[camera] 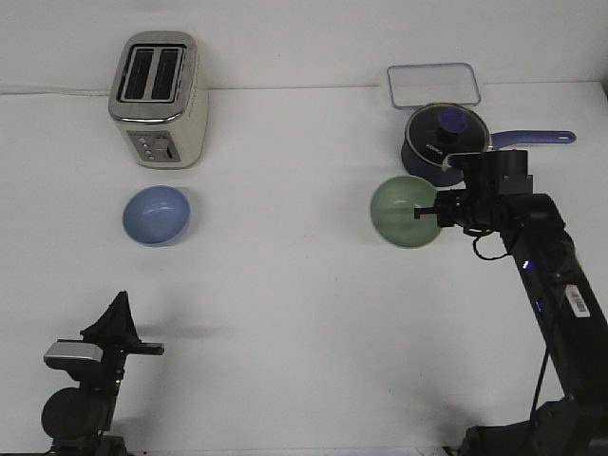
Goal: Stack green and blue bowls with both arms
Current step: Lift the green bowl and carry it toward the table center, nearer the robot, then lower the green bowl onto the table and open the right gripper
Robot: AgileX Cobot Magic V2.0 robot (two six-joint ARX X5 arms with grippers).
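Observation:
The pale green bowl (399, 211) is at the right of the table, tilted so its inside faces me. My right gripper (429, 213) reaches in from the right and is shut on the bowl's right rim, one finger inside the bowl. The light blue bowl (156, 215) sits upright on the table at the left, in front of the toaster. My left gripper (144, 349) is low near the front left edge, far from both bowls, pointing to the back and holding nothing. It is seen side-on, so its opening does not show.
A silver toaster (160, 100) stands at the back left. A dark navy saucepan (442, 141) with a purple handle sits just behind the green bowl and right gripper. A clear rectangular container (434, 84) lies at the back right.

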